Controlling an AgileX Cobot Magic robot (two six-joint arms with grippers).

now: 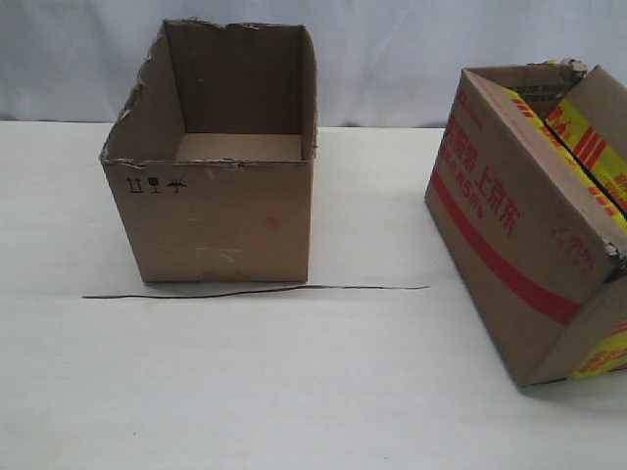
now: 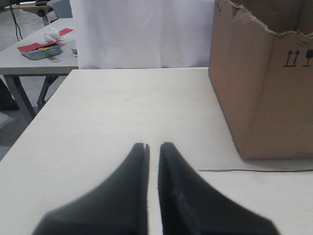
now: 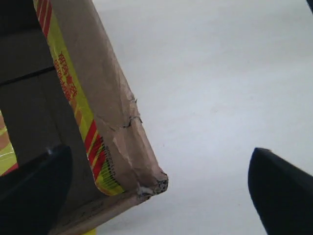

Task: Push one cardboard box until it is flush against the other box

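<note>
The cardboard box (image 1: 519, 245), with yellow tape, a red stripe and red characters, stands skewed at the right of the table. The other box (image 1: 225, 220), plain, open-topped and ragged-rimmed, stands left of centre, with a wide strip of bare table between the two. Neither gripper shows in the exterior view. In the right wrist view my right gripper (image 3: 160, 156) is open, its fingers wide apart around a crumpled top corner of the cardboard box (image 3: 112, 98). My left gripper (image 2: 153, 147) is shut and empty, low over the table, beside the other box (image 2: 269, 98).
A thin dark line (image 1: 255, 291) runs across the white table (image 1: 294, 392) just in front of the plain box; the line (image 2: 254, 170) also shows near the left gripper. A side table with a teal tray (image 2: 41, 49) stands beyond the table's edge.
</note>
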